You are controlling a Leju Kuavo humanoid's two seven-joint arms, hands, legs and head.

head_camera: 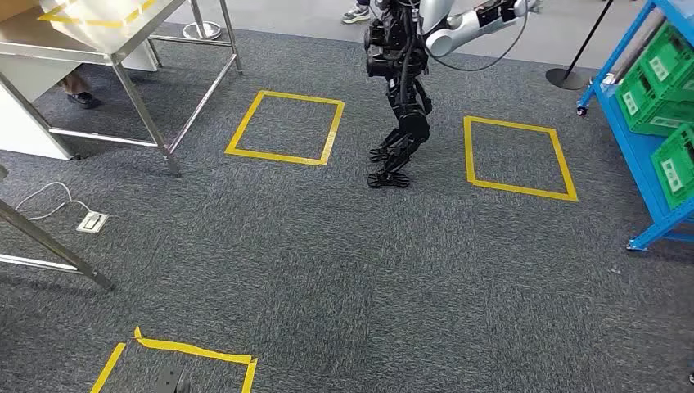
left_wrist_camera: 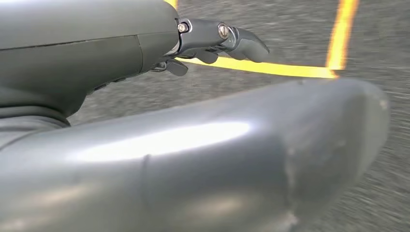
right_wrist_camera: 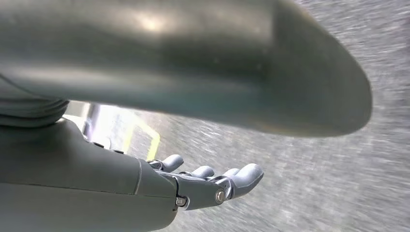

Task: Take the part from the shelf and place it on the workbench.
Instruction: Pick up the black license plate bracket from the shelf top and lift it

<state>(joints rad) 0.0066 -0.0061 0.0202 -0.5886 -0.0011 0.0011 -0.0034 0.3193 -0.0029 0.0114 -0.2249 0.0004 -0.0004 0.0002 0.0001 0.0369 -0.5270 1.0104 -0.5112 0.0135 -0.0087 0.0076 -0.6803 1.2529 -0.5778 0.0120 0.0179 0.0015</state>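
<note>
A blue shelf (head_camera: 632, 139) stands at the right edge of the head view, with green bins (head_camera: 655, 82) on its levels; I cannot make out a part in them. A steel workbench (head_camera: 98, 41) with yellow tape on top stands at the far left. My left hand (left_wrist_camera: 121, 53) hangs over grey carpet, its fingers (left_wrist_camera: 241, 43) stretched out and holding nothing. My right hand (right_wrist_camera: 121, 183) also hangs above the carpet, fingers (right_wrist_camera: 232, 181) extended and apart, with nothing in them.
Another humanoid robot (head_camera: 405, 90) stands mid-floor between two yellow tape squares (head_camera: 286, 127) (head_camera: 517, 155). A third tape square (head_camera: 180, 360) lies near my feet. A power strip (head_camera: 92, 221) and cable lie at left beside a slanted table leg (head_camera: 49, 246). A black stand base (head_camera: 567, 78) sits near the shelf.
</note>
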